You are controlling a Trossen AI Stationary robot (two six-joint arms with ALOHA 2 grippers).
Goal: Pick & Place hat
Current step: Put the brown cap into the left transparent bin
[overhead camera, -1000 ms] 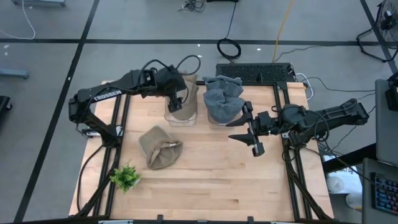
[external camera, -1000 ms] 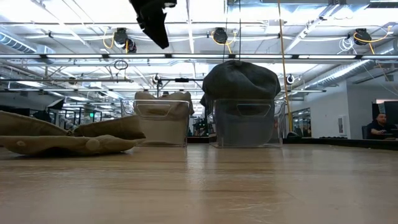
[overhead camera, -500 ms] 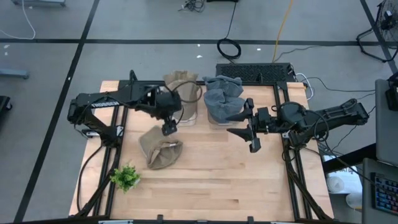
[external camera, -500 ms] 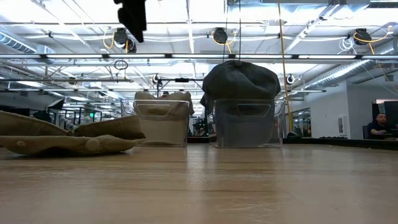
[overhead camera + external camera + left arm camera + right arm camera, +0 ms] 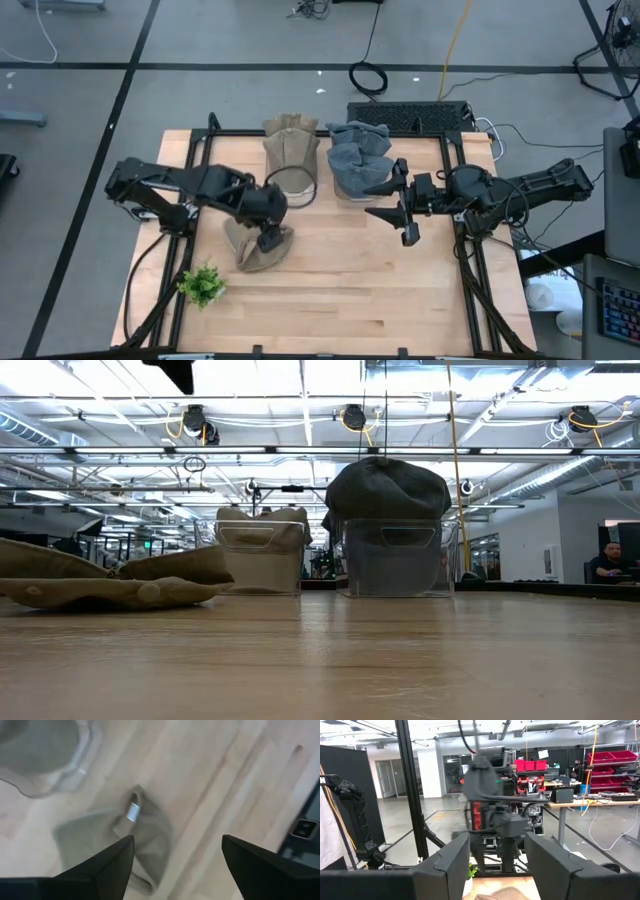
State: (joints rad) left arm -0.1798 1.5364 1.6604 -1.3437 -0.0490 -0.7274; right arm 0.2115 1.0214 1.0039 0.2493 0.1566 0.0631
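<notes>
Tan cloth hat, lying loose on the wooden table, left of centre: the item still to be placed.

High view. Left gripper poised over the hat, jaws spread, nothing held. Step in hand, by my reading: the approach to pick. The next move calls for a descent and a closing on a raised fold of cloth, since a flat pinch may slip off. Right gripper waits beside the grey bin, jaws parted and empty. Two clear bins at the table's far edge, side by side: tan bin holds tan hats, piled above its rim; grey bin holds grey hats, likewise heaped. Small green plant near the front left corner, well apart from the work. The tan bin is the likely destination, judged by colour.

Low view. Hat slumped flat on the left, a button showing at its front. Tan bin and grey bin upright behind it; the grey pile domes well over the rim. The left arm shows only as a dark tip at the top edge.

Left wrist view. Hat mostly left of the wide-set fingers, metal buckle facing up; corner of the tan bin just beside it.

Right wrist view. Fingers parted, looking across at the left arm; a tan edge at the bottom, identity uncertain.
</notes>
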